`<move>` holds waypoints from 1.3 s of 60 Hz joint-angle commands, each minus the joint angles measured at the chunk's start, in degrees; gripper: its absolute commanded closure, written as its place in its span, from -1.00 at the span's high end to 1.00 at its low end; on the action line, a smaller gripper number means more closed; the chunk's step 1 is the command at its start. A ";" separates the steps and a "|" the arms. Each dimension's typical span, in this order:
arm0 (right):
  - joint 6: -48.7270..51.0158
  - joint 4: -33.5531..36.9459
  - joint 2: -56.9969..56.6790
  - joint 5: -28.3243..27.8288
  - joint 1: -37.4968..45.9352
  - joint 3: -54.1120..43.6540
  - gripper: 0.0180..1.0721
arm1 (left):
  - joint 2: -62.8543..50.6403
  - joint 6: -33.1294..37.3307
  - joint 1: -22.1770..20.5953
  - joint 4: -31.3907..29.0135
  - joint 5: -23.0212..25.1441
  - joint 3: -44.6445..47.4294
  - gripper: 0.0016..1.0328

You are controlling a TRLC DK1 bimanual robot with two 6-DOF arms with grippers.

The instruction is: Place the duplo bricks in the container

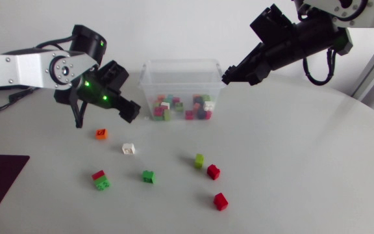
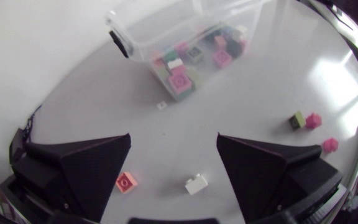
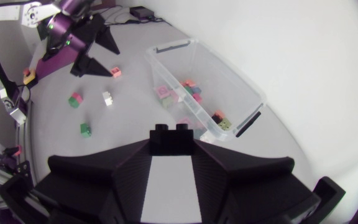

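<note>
White worktop [image 1: 304, 169] carries the clear plastic container [image 1: 149, 71], partly filled with bricks. My right claw [image 1: 227, 77] hangs by its rim; open or closed, I cannot tell. My left claw [image 2: 173, 140] gapes wide above the small orange duplo brick [image 2: 126, 182] and small white duplo brick [image 2: 196, 183], touching neither. I judge them light, rigid and slick: pinch the flat sides.

The left arm [image 1: 18, 68] is stretching in level from the left side, with its wrist bending downward. The left gripper [image 2: 174, 140] is pointing down, its two fingers standing wide apart. The right arm [image 1: 304, 39] is sloping down from the right side, and whether the right gripper [image 1: 227, 77] is open or closed can't be told.
</note>
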State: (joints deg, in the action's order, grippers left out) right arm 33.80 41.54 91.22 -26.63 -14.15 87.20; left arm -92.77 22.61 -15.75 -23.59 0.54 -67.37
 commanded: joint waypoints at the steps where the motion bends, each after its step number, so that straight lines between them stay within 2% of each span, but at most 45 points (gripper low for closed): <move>1: -3.30 -0.93 1.86 -0.26 -0.61 2.45 -0.39 | 1.98 5.51 1.07 0.04 1.31 2.95 0.87; 10: -5.15 -1.64 3.44 -0.26 -0.70 4.91 -0.39 | -0.13 14.13 3.62 1.09 5.09 5.67 0.87; 14: -5.50 -1.64 4.14 -0.35 -0.70 5.88 -0.39 | -1.45 20.37 4.23 1.01 6.85 6.82 0.87; 20: -5.68 -1.64 5.02 -0.53 -0.96 6.84 -0.39 | -4.26 30.30 4.67 -1.45 9.22 7.43 0.86; 32: -5.50 -1.29 6.08 -0.61 -2.02 8.69 -0.39 | -8.13 41.90 4.32 -7.17 9.84 5.15 0.86; 37: -5.50 -0.85 7.22 -0.61 -2.20 10.10 -0.39 | -9.71 44.01 4.23 -8.57 9.84 4.00 0.82; 42: -5.50 -0.32 8.62 -0.70 -2.46 12.03 -0.39 | -12.43 47.09 4.06 -13.67 9.66 1.54 0.76; 59: -5.15 0.65 11.00 -0.79 -3.51 14.32 -0.39 | -15.60 50.34 3.18 -13.14 6.23 -1.36 0.72; 73: -4.62 1.62 11.88 -1.14 -3.51 16.34 -0.39 | -18.50 51.13 2.83 -11.47 5.88 -3.38 0.66; 76: -4.80 1.62 12.32 -1.14 -3.51 17.04 -0.39 | -18.94 51.31 2.74 -11.12 5.88 -3.73 0.53; 78: -4.89 1.62 12.75 -1.14 -3.51 17.48 -0.39 | -19.64 51.31 2.83 -11.12 5.88 -4.34 0.34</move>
State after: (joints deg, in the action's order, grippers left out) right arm 29.56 42.41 102.04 -27.27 -17.21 102.45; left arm -110.48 72.05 -12.56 -34.83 6.57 -69.58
